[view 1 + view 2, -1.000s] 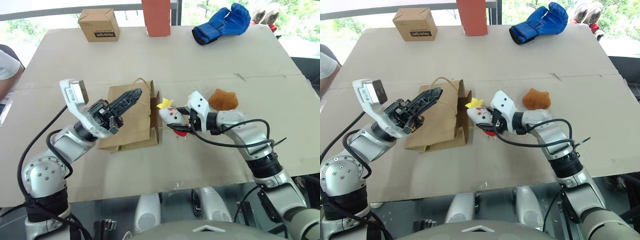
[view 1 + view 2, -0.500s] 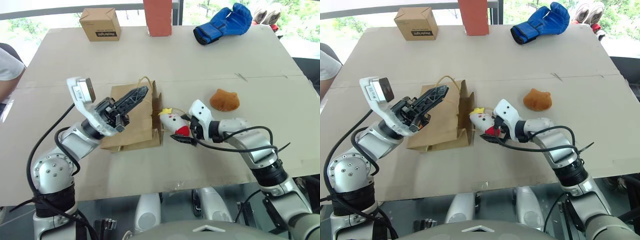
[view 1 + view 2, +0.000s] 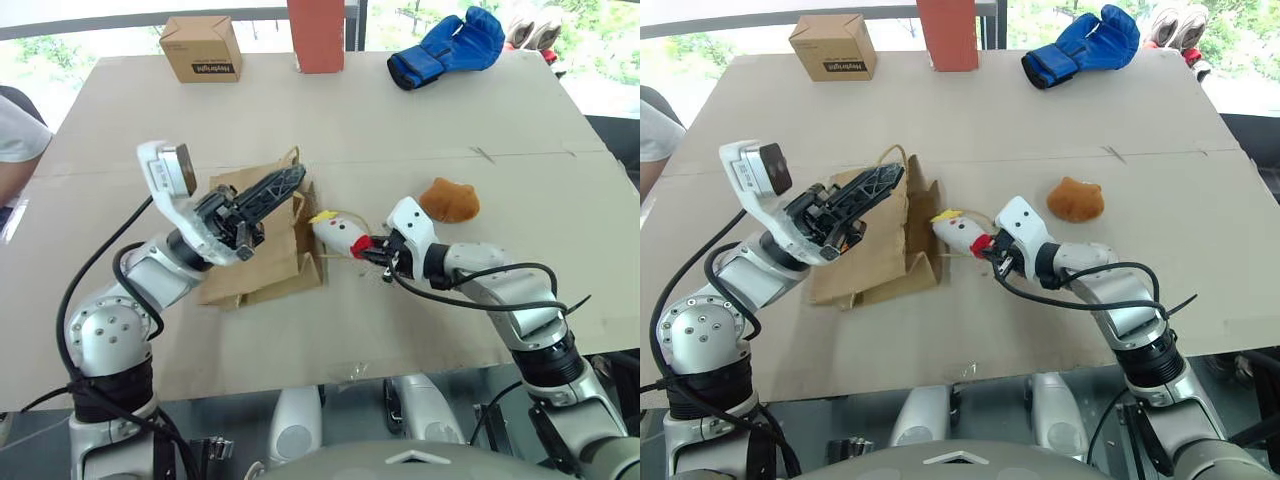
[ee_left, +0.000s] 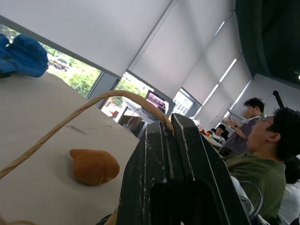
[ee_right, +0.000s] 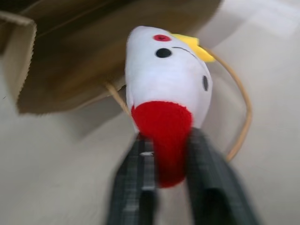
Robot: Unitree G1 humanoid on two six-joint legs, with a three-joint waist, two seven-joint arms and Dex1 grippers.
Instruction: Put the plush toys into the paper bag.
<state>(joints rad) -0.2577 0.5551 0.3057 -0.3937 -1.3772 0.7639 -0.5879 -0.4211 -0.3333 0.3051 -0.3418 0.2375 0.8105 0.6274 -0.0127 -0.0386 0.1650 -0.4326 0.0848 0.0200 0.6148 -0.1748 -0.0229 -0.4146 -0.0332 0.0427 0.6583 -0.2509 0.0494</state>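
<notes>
Since a second ago, our left tool (image 3: 275, 186) has lifted the paper bag's (image 3: 262, 245) upper handle (image 4: 84, 108) a little, so the bag's mouth now gapes slightly wider toward the white plush toy (image 3: 338, 231). That toy has changed too: it was between our right tool's wider-spread fingers before, and now is held by its red base in that tool's pinched fingers (image 5: 206, 178), head pointing at the bag opening.

Going left to right: a person's sleeve (image 3: 18, 135) at the bench's (image 3: 400, 130) edge; our left tool, closed on the looped handle; the paper bag lying on its side on the bench, its inside too dark for us to tell any contents; the white toy just outside the mouth, with the bag's other handle looping beside it; our right tool closed on it; the brown plush toy (image 3: 448, 200) on the bench, apart from the bag.
</notes>
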